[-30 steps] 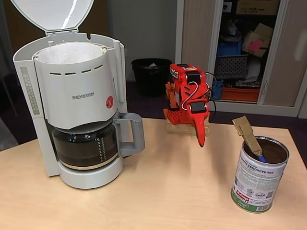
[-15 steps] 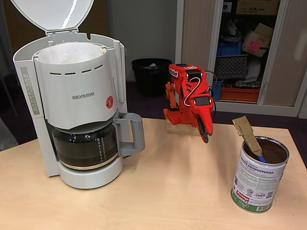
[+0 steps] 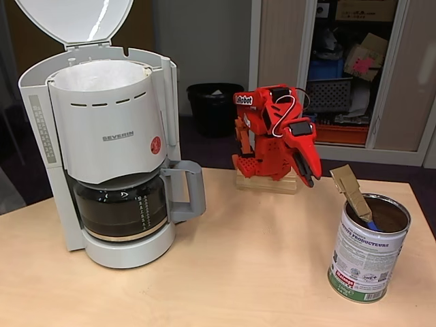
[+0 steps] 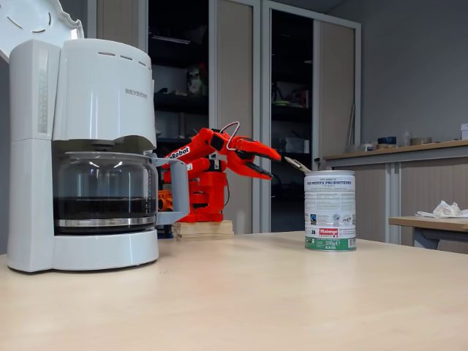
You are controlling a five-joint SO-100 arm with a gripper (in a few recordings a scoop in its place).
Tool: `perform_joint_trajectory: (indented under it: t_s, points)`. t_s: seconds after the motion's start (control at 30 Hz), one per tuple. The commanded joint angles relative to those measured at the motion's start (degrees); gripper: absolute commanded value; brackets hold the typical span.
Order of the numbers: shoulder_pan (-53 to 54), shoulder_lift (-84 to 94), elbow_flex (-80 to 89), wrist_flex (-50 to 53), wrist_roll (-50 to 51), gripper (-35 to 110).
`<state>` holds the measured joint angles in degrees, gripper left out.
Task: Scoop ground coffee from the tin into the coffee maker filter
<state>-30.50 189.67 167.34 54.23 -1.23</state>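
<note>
Nearest the camera in a fixed view, the tin (image 3: 368, 248) stands upright on the right side of the table (image 3: 225, 272), shiny metal with a white and green label. Its top is open, and dark brown ground coffee (image 3: 388, 216) shows inside. A cardboard scoop handle (image 3: 351, 191) leans out of the tin toward the upper left; its lower end sinks into the powder, so the scoop's bowl is hidden.

To the left stands the tall white coffee maker (image 3: 102, 143), lid (image 3: 75, 19) swung up, with the coffee maker filter (image 3: 99, 73) as white paper lining its round basket. The dark glass carafe (image 3: 121, 208) sits below.

Farther back, the red arm (image 3: 269, 136) rises from a wooden block at the table's far edge. It reaches right, toward the tin, with the gripper (image 3: 310, 176) slanting slightly downward and well above the tabletop, near the scoop handle but apart from it. In the low side-on fixed view the gripper (image 4: 272, 167) is parted narrowly and grasps nothing.

Behind, an open cupboard (image 3: 347, 68) holds boxes too cluttered to make out.
</note>
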Motion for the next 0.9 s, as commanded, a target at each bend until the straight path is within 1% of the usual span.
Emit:
perform_joint_trajectory:
  t_s: [0.0, 0.13, 0.47, 0.87]
  points:
    - [-1.85, 1.41, -3.52, 2.99, -1.58, 30]
    - [-3.16, 1.67, -5.27, 4.66, -2.64, 33]
    - [-4.31, 1.58, -5.89, 4.48, -3.6, 31]
    - [-4.83, -15.21, -12.83, -0.35, -3.96, 31]
